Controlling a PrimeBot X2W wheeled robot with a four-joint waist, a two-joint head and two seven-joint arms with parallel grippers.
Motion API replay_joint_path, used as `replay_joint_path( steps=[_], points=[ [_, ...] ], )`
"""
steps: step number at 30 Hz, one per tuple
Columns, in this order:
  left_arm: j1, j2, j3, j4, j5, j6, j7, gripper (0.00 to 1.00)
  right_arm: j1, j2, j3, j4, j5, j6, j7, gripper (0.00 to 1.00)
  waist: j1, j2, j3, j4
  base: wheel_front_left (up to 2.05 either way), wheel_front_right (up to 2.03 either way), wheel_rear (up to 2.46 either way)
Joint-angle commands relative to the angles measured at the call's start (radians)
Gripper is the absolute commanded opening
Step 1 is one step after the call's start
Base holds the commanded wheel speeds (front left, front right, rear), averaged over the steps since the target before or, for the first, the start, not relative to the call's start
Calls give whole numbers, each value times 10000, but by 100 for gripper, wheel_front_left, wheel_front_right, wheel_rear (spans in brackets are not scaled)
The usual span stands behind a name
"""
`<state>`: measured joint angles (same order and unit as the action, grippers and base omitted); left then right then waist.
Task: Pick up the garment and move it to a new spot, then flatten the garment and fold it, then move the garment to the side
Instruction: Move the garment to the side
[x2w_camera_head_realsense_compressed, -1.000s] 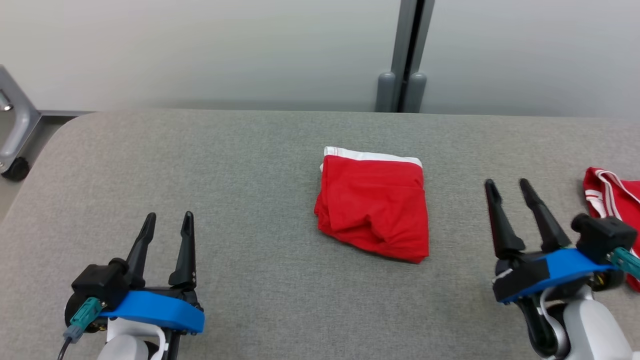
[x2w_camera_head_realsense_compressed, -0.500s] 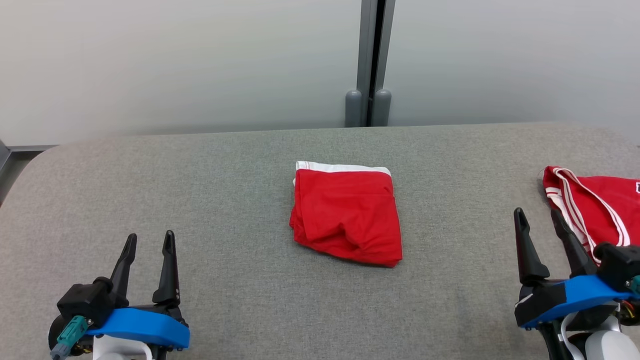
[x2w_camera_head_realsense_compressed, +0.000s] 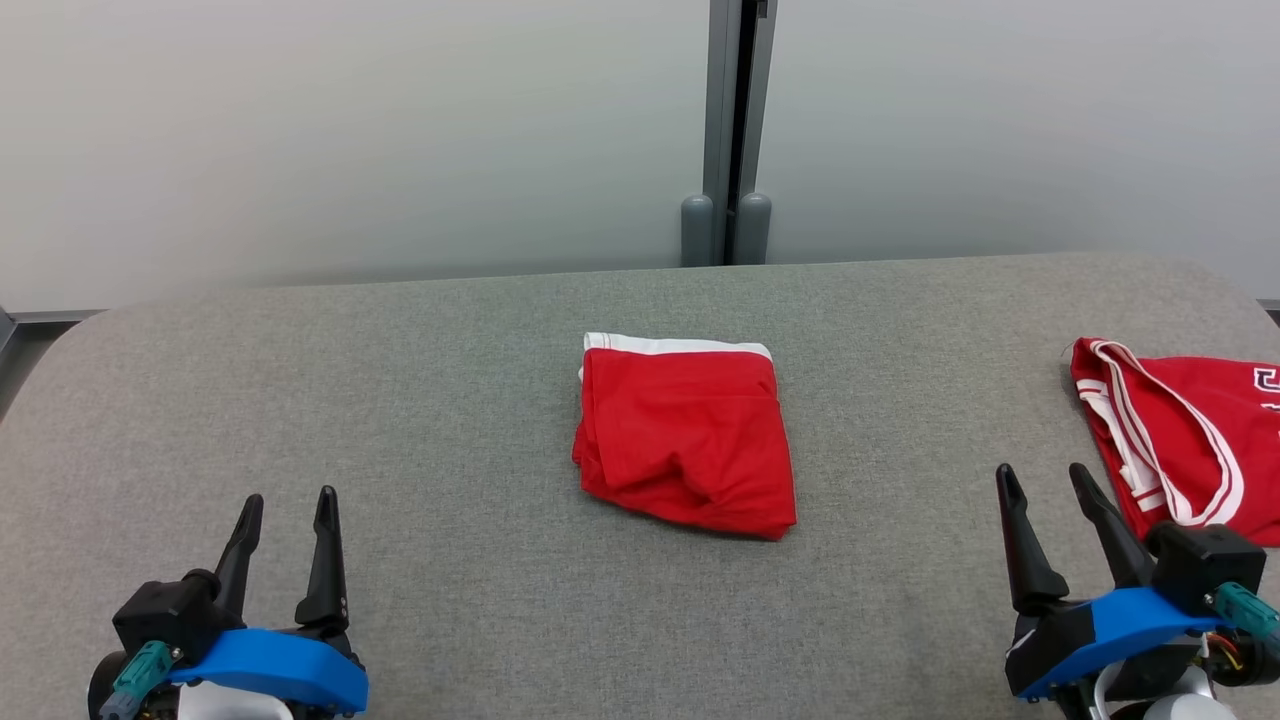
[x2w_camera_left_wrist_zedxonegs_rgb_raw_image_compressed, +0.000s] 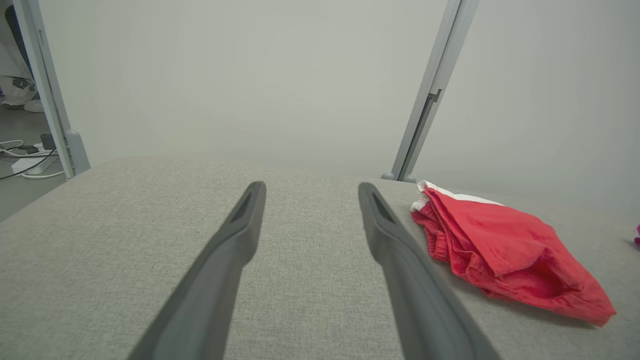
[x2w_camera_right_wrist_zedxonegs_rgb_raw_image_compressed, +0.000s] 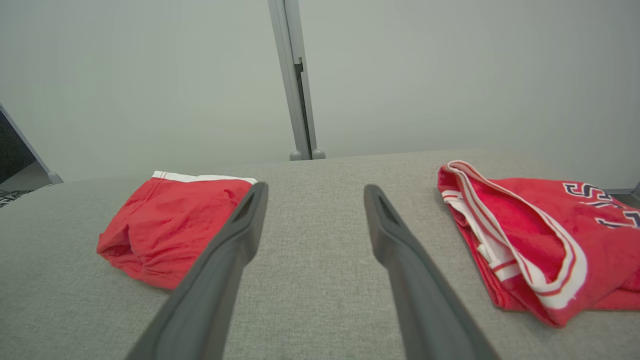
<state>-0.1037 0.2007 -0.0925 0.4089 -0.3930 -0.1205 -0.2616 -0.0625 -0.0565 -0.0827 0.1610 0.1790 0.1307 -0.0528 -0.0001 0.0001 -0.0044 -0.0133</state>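
left gripper (x2w_camera_head_realsense_compressed: 290, 497) standing wide, holding nothing; right gripper (x2w_camera_head_realsense_compressed: 1042, 470) gaping wide, touching nothing. folded red shorts (x2w_camera_head_realsense_compressed: 685, 435) lying ahead between both; red jersey (x2w_camera_head_realsense_compressed: 1190, 430) lying just beside right gripper's outer finger.

The jersey (x2w_camera_head_realsense_compressed: 1195, 425) runs off the head view's right edge; the folded garment (x2w_camera_head_realsense_compressed: 685, 440) hides its inner layers.

Red garment (x2w_camera_head_realsense_compressed: 685, 440) folded, flat, ctr

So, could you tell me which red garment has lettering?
The jersey on the right, with white striped trim; the folded middle shorts show none.
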Motion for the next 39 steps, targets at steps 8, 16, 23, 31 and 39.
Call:
replay_joint_path(
  steps=[8, 16, 23, 31, 39],
  points=[
    [-164, 95, -32, 165, 59, 30, -44, 100, 144, 51, 13, 82, 147, 1, 1, 100, 1, -1, -34, 28, 0, 0, 0],
    [-221, 132, -76, 199, 35, 23, -44, 100, 61, 60, -7, 136, 155, 1, 72, 100, 1, -1, 37, 89, 0, 0, 0],
    [-314, 163, -78, 62, 69, 57, -44, 100, -1069, 54, 631, 379, 547, 2, 1041, 100, 1, -1, 337, 68, 0, 0, 0],
    [-715, 136, -248, -68, 98, 18, -44, 100, -3554, 56, 1039, 2220, 1826, 2, 3798, 100, 1, -1, 843, 297, 0, 0, 0],
    [-1300, -9, -599, -159, 168, -48, -44, 100, -5624, 52, 1080, 5211, 2598, 1, 4207, 100, 1, -1, 1448, 916, 0, 0, 0]
  ],
)
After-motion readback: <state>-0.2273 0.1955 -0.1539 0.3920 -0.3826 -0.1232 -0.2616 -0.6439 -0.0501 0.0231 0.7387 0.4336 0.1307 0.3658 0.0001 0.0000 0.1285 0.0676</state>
